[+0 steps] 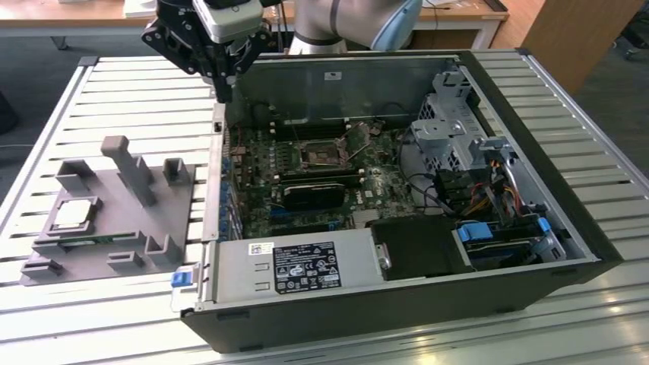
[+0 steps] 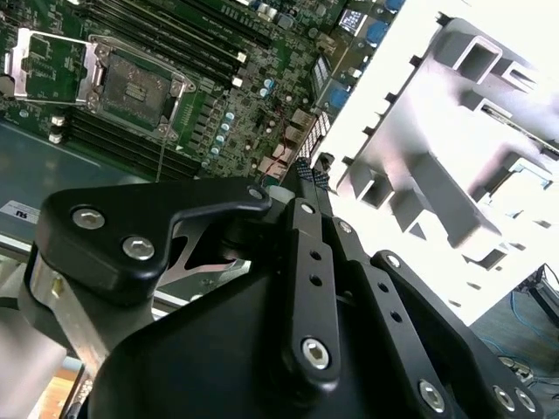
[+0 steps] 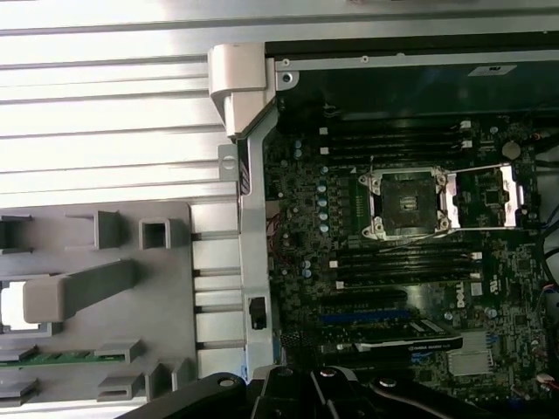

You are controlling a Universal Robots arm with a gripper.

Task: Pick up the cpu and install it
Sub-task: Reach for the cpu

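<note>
Although its underside is hidden in the holder (image 1: 142, 224), the cpu (image 1: 73, 214) shows a square silver top, pale rim; the fingers (image 2: 306, 188) meet, holding nothing.

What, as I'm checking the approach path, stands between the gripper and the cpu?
Nothing covers the cpu. A tall post of the grey fixture stands beside it, toward the gripper, which hangs higher up by the computer case.

The black gripper (image 2: 312, 172) is hovering above the edge of the motherboard (image 2: 229, 118), its jaws seemingly sitting closed. The metal-framed socket (image 2: 135, 87) is lying open well apart from it, and a grey fixture (image 2: 437, 166) is sitting beside the board.
</note>
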